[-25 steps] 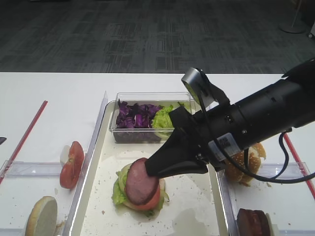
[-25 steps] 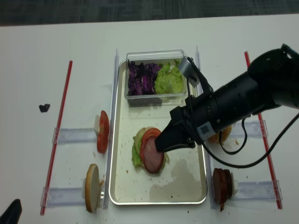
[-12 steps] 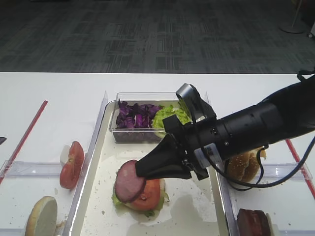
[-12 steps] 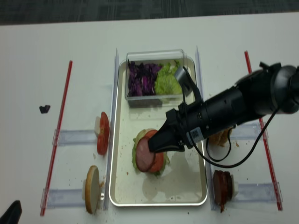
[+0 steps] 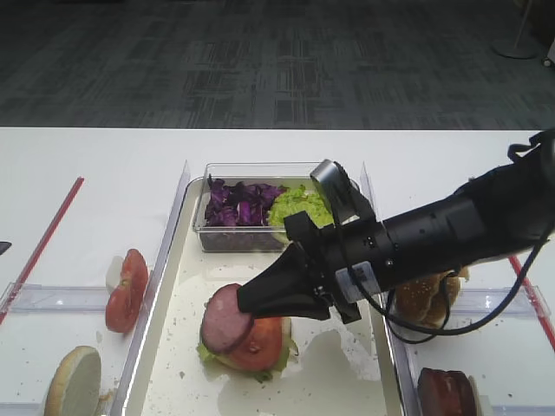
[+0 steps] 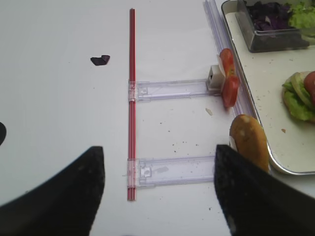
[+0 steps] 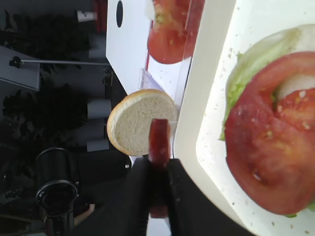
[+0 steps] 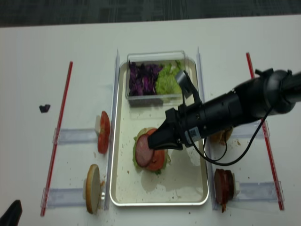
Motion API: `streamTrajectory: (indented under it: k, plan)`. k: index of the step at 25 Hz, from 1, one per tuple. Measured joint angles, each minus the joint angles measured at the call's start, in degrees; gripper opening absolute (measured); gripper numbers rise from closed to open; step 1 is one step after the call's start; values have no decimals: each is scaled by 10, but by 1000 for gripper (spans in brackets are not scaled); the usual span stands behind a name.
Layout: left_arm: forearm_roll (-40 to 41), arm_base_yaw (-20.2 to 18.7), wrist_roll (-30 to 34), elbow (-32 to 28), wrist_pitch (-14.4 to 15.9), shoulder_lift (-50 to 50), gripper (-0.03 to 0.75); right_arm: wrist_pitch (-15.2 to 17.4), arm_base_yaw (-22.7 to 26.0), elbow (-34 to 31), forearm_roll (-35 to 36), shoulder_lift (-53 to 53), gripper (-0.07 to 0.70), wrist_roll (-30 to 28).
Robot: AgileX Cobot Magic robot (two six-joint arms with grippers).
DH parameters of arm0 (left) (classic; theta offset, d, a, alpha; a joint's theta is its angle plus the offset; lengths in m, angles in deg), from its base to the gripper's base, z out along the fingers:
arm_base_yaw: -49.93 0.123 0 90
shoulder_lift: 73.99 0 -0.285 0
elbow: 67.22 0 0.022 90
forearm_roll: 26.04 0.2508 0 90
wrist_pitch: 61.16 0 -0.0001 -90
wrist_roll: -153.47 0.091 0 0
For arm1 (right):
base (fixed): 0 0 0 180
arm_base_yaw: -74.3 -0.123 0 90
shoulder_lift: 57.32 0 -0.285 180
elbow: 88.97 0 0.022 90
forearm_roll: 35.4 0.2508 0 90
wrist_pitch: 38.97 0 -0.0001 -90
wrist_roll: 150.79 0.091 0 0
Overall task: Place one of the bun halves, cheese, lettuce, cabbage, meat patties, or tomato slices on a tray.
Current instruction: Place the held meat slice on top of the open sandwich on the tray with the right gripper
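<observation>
We count one tray (image 8: 120, 190), one clear box (image 8: 155, 96) of cabbage (image 8: 143, 77) and lettuce (image 8: 168, 81), two bun halves (image 8: 92, 194) (image 8: 221, 136), two tomato slices (image 8: 103, 132) (image 8: 160, 159) and three meat patties (image 8: 144, 149) (image 8: 223, 183).

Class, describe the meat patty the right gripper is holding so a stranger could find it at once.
Start at the long silver-rimmed tray. Near its middle lies a stack of lettuce and tomato slice. The meat patty hangs tilted over it, pinched in the right gripper: pinkish-brown and thick, not glossy red.

Bright, even overhead light; glare on the tray (image 7: 206, 123); soft, slightly blurred overhead views.
</observation>
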State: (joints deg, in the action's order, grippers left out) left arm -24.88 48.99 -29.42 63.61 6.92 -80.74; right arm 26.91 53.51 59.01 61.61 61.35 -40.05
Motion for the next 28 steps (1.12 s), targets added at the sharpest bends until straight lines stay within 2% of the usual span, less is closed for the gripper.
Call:
streamTrajectory:
  k: [6,13,28]
  plan:
    - [0,0,0,0,0,0,439,-1,1,0,21,16,121,-16]
    - [0,0,0,0,0,0,439,-1,33,0,26,17,121,-18]
    - [0,0,0,0,0,0,439,-1,34,4,22,23,120,-10]
